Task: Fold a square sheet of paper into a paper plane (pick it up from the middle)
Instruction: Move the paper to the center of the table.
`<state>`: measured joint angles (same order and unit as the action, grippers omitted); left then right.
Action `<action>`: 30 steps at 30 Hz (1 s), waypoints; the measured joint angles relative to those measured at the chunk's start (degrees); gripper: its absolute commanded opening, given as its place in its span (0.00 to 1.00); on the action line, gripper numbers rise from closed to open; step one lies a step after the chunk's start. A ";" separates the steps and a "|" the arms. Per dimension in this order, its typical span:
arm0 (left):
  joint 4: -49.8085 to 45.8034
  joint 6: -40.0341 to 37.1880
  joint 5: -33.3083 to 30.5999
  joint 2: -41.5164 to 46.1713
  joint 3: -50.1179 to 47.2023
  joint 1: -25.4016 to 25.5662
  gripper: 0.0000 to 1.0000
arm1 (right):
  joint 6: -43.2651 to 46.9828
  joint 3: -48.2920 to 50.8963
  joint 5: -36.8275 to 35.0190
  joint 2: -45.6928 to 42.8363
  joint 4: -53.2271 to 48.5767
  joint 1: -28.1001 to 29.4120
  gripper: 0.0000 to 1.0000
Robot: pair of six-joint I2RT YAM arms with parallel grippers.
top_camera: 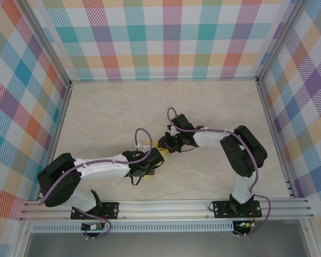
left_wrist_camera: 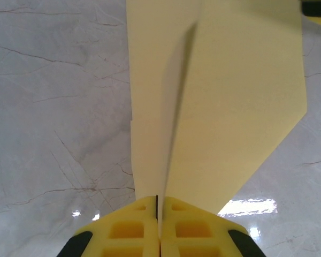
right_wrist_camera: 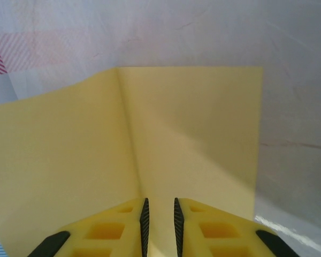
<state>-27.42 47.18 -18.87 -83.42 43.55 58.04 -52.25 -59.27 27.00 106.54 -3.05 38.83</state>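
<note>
Holds the square sheet of paper (left_wrist_camera: 230,107) over the middle of the bench (top_camera: 96,107), spanning between the two wrists. Grips it with the left fingers (left_wrist_camera: 150,211) pressed flat together on a standing fold, wings splaying away to either side. Brackets a crease with the right fingers (right_wrist_camera: 144,211), pads a narrow slit apart — impossible to tell whether pinching the paper or merely flanking it. Risks a tear along the fold by pulling the wrists apart or twisting them out of line, with only thin paper in between. Risks a crumple, not a crease, by pushing them together. Could also miss on the right by shutting beside the crease rather than on it — then left dangling from one pinch, free to swing.
</note>
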 measured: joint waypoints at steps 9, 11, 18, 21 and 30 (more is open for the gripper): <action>1.22 -1.05 0.66 -0.55 0.00 -0.48 0.05 | 0.63 -5.22 -8.17 4.68 -8.28 1.90 0.15; 1.68 -1.84 0.85 -0.55 0.00 -0.61 0.05 | 0.44 -4.85 -9.97 3.91 -9.57 2.08 0.15; 2.89 -5.73 1.77 -0.72 0.02 -0.83 0.05 | -1.70 2.64 -15.13 -3.13 -11.28 2.16 0.16; 3.91 -7.82 3.08 -1.60 0.50 -0.85 0.05 | -2.38 5.40 -16.09 -5.70 -11.58 2.16 0.17; 5.49 -11.67 7.50 -3.58 2.12 -0.87 0.13 | -2.12 6.38 -16.50 -7.61 -12.15 2.10 0.21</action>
<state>-21.93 35.51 -11.38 -87.00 45.67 57.17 -54.37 -52.88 10.50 98.94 -15.20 40.93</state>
